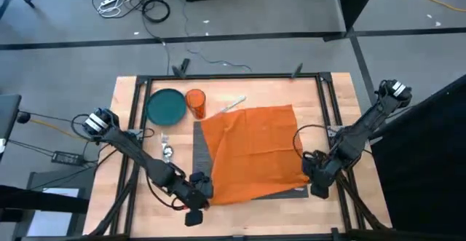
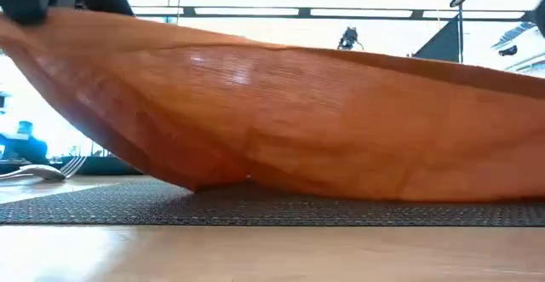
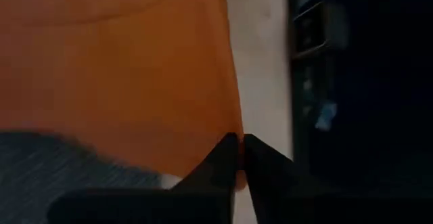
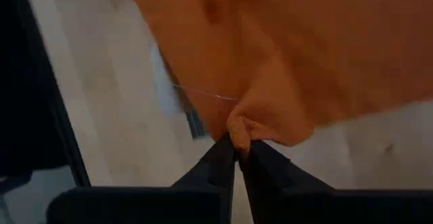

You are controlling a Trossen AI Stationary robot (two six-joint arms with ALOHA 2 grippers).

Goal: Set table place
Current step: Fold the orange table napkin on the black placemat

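Orange napkin (image 2: 281,120) fills the low view, lifted over the grey placemat (image 2: 255,207). From above, left claw (image 1: 198,190) and right claw (image 1: 312,170) each pinch a corner; plate (image 1: 167,105) sits behind on the table (image 1: 124,95).

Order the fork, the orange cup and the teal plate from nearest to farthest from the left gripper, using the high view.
Measured from the left gripper, shut on the napkin corner at the table's near edge:
1. Fork, just beyond the gripper, left of the placemat.
2. Orange cup, farther back, beside the plate.
3. Teal plate, far-left corner; only slightly farther than the cup.
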